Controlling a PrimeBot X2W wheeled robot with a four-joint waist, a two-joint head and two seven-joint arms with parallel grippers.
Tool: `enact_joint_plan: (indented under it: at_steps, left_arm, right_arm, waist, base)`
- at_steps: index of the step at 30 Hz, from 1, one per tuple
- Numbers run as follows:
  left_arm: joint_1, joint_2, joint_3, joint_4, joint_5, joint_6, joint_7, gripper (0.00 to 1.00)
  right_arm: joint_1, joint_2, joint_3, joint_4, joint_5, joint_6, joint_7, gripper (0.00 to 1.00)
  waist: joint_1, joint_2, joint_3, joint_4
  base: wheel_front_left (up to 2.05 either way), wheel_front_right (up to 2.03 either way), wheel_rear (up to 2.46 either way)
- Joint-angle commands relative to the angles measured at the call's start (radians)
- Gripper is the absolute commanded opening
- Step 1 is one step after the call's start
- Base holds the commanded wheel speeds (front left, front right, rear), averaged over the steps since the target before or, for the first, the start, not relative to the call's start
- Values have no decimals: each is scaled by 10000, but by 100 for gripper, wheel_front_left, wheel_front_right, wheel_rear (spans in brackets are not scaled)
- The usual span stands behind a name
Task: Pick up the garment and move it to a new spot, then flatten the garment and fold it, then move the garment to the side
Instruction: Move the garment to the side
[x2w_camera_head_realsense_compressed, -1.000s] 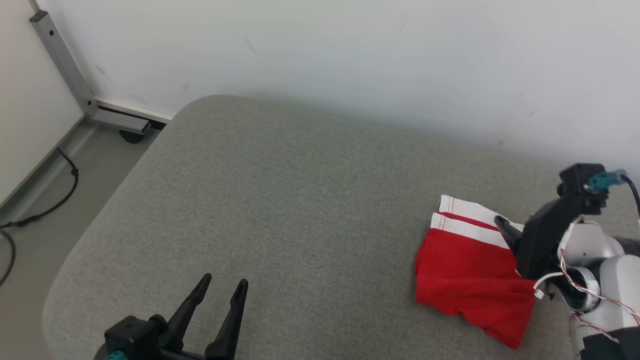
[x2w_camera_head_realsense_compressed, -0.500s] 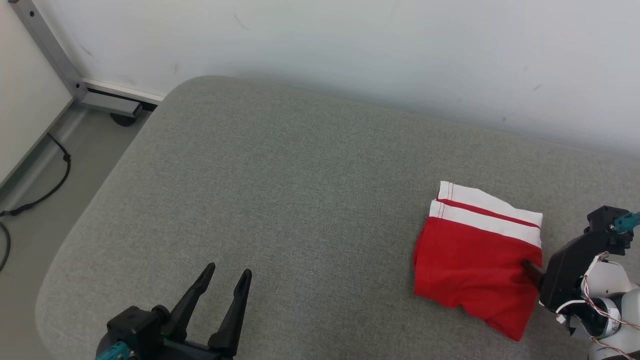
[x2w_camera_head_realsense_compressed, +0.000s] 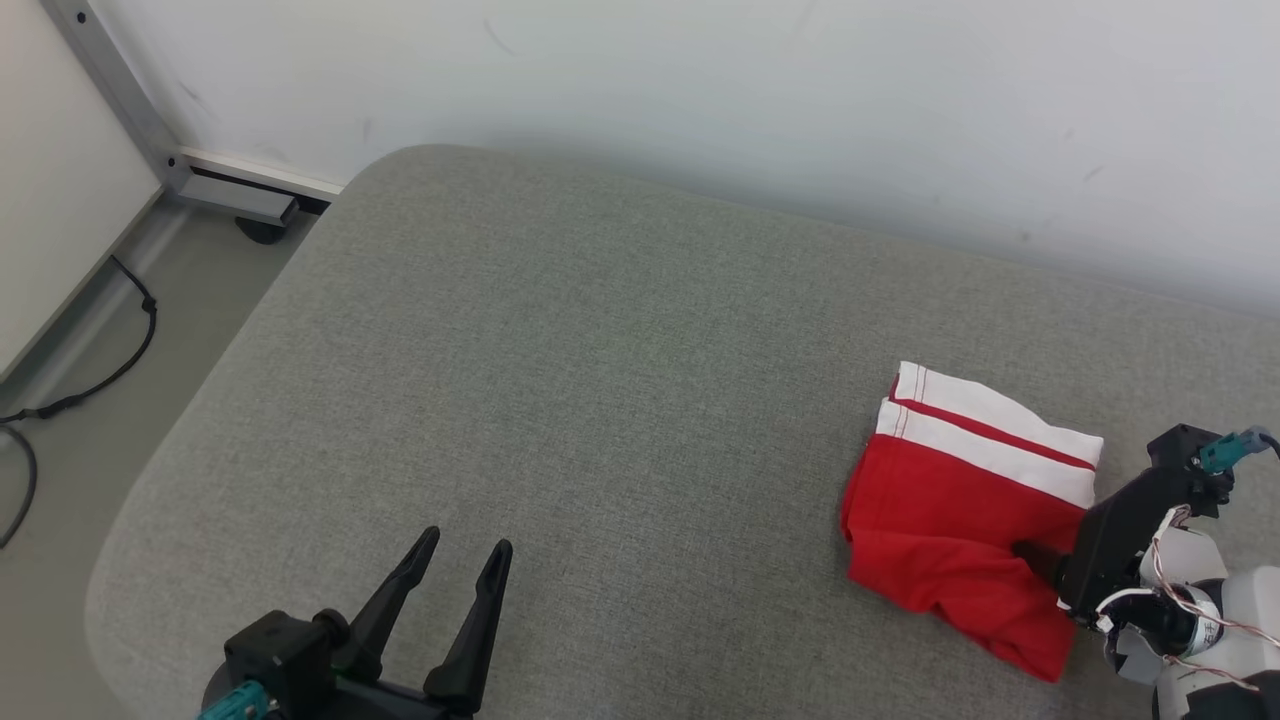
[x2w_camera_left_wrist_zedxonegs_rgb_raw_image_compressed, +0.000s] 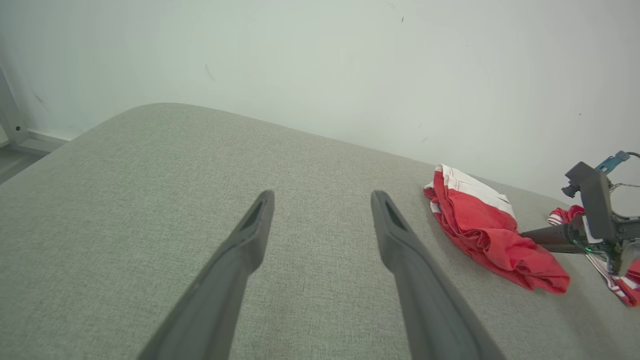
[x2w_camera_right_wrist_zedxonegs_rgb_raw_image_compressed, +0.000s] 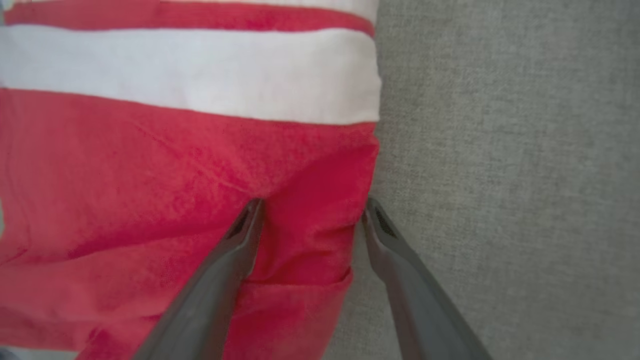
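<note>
The garment (x2w_camera_head_realsense_compressed: 950, 510) is red with white bands and lies folded on the right side of the grey cushion (x2w_camera_head_realsense_compressed: 600, 400). My right gripper (x2w_camera_head_realsense_compressed: 1040, 560) is at its near right edge. In the right wrist view the right gripper (x2w_camera_right_wrist_zedxonegs_rgb_raw_image_compressed: 310, 210) is open: one finger presses on the red cloth (x2w_camera_right_wrist_zedxonegs_rgb_raw_image_compressed: 150, 165), the other stands just off its edge, with a fold of cloth between them. My left gripper (x2w_camera_head_realsense_compressed: 467, 542) is open over bare cushion at the lower left, far from the garment. The left wrist view has the left gripper (x2w_camera_left_wrist_zedxonegs_rgb_raw_image_compressed: 322, 195) open, with the garment (x2w_camera_left_wrist_zedxonegs_rgb_raw_image_compressed: 480, 225) to its right.
A pale wall (x2w_camera_head_realsense_compressed: 700, 100) runs along the cushion's far edge. To the left the cushion drops to a floor with a black cable (x2w_camera_head_realsense_compressed: 90, 390) and a metal frame leg (x2w_camera_head_realsense_compressed: 120, 100). Red and white wires (x2w_camera_head_realsense_compressed: 1160, 560) hang on my right wrist.
The camera has shifted a little. My right gripper has drawn back from over the white bands to the garment's near right red edge. The garment and my left gripper have stayed put.
</note>
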Motion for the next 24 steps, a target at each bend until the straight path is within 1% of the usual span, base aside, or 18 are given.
enact_joint_plan:
  at_steps: [1,6,7,8,10,14,17,20,21,24]
  left_arm:
    - [-168,23,-6,21,-27,-16,-51,100]
    - [-140,-14,-45,81,-44,-35,-86,100]
    - [-123,-10,-42,93,-48,-28,-98,100]
    - [-106,-9,-39,96,-57,-23,-86,100]
    - [-78,2,-35,115,-73,-13,-95,100]
    - [4,14,-29,143,-105,32,-120,100]
    - [69,42,-40,154,-133,52,-132,100]
    - [160,75,-41,144,-159,69,-148,100]
    - [160,75,-41,144,-159,69,-148,100]
    - [255,121,-26,98,-173,101,-165,100]
  right_arm:
    - [-69,25,-33,307,69,-10,-58,100]
    - [-548,45,-79,1334,52,-8,-438,100]
    - [-631,48,-77,1506,4,-8,-517,79]
    - [-724,48,-67,1655,-26,-8,-579,39]
    - [-898,60,57,1870,-53,-8,-714,0]
    - [-1070,20,336,2054,-88,-8,-858,0]
    - [-1112,21,510,1848,-143,-8,-818,0]
    - [-923,-1,653,1258,-331,-8,-565,0]
    - [-923,-1,653,1258,-331,-8,-565,0]
    - [-572,-4,854,255,-517,-8,9,0]
  waist:
    - [0,0,13,58]
    - [0,0,19,184]
    - [0,0,13,195]
    - [0,0,7,201]
    - [0,0,-13,200]
    - [0,0,-127,103]
    - [0,0,-245,-1]
    - [0,0,-381,-127]
    - [0,0,-381,-127]
    - [0,0,-487,-263]
  base:
    - [0,0,0]
    - [0,0,0]
    - [0,0,0]
    - [0,0,0]
    - [0,0,0]
    - [0,0,0]
    - [0,0,0]
    - [0,0,0]
    - [0,0,0]
    - [0,0,0]
